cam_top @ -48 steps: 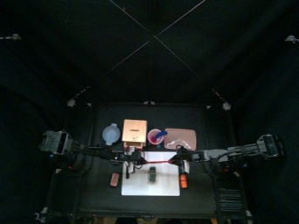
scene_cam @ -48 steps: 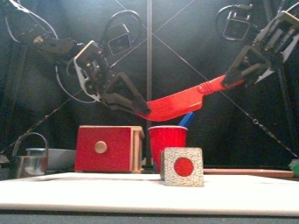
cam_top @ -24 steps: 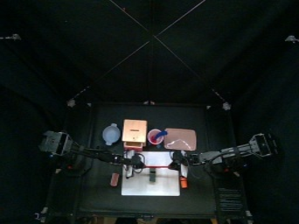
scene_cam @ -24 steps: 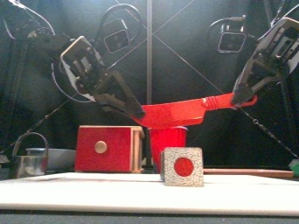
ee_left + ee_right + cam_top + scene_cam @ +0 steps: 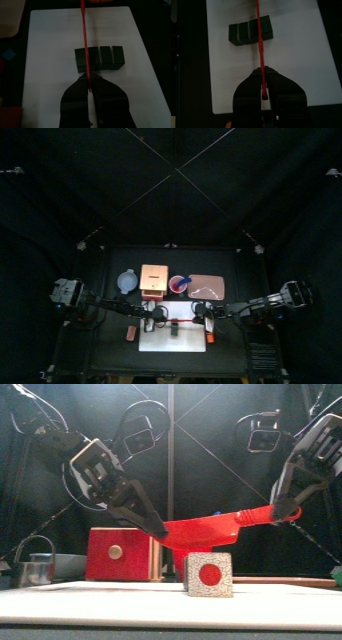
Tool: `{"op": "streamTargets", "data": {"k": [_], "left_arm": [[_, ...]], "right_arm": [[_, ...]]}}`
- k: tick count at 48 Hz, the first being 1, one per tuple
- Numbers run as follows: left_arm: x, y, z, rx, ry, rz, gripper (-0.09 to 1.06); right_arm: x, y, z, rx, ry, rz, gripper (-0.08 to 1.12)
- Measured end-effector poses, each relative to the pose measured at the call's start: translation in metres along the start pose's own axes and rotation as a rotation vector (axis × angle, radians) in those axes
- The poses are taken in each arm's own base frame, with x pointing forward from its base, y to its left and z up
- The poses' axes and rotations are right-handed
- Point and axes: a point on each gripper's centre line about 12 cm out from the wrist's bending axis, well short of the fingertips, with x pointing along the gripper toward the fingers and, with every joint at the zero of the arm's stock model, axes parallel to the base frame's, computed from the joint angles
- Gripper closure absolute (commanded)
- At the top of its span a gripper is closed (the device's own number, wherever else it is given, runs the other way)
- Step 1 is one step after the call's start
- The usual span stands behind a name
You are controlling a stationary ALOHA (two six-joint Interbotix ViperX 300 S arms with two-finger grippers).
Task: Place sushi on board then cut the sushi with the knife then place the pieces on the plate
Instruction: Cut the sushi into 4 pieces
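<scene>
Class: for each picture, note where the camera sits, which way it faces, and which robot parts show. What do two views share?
Top view: high above, facing down; both arms over the white board.
Front view: table's front edge, facing level; left gripper and right gripper hold the red knife above the sushi roll.
Left wrist view: on that wrist, facing down; own jaws.
Right wrist view: likewise.
Both wrist views show knife, roll, board.
</scene>
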Motion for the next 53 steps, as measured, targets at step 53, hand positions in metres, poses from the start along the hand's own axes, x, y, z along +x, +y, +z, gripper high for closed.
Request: {"op": "streamTargets", "data": {"k": [53], "left_arm": [[0.004, -0.003, 0.002, 0.003, 0.019, -0.006, 0.65]], "right_arm": [[0.012, -0.004, -0.007, -0.028, 0.047, -0.021, 0.74]]}}
